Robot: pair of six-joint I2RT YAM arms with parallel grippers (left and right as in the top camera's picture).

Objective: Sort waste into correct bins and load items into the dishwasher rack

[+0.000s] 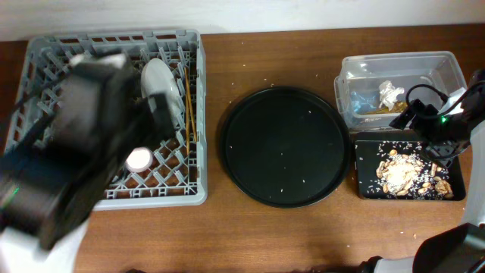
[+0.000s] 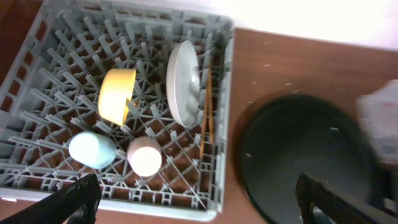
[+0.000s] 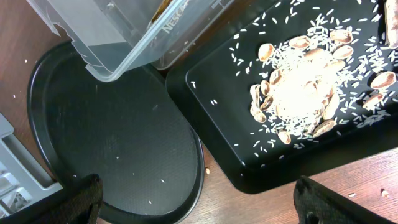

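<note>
Left pincer [image 2: 198, 186] hangs wide apart and empty above the dishwasher rack [image 2: 62, 62], which sits on the table [image 1: 227, 227] to the left of the large round black tray [image 1: 286, 145]. Right pincer [image 3: 198, 183] is also spread wide and holds nothing. It hovers at the round tray's right edge, where both bins meet it.

Inside the rack, the pale round plate [image 2: 183, 84] stands on edge on the side nearest the round tray. The wooden chopsticks [image 2: 206, 112] lie between the plate and the rack wall facing that tray. The yellow bowl [image 2: 117, 94] rests tilted on its side farther from the round tray than the plate. The pink cup [image 2: 145, 155] and the light-blue cup [image 2: 90, 149] sit mouth down just beside each other, the blue one the farther from the tray.

Right of the round tray, the clear plastic tub [image 1: 447, 68] holds crumpled white tissue [image 1: 389, 92] and a brown-gold wrapper [image 1: 375, 110]. The shallow black rectangular tray [image 1: 367, 182], just beside the tub, carries the tan-brown food scraps [image 3: 305, 87] among rice-like crumbs. A few white crumbs dot the round tray.
</note>
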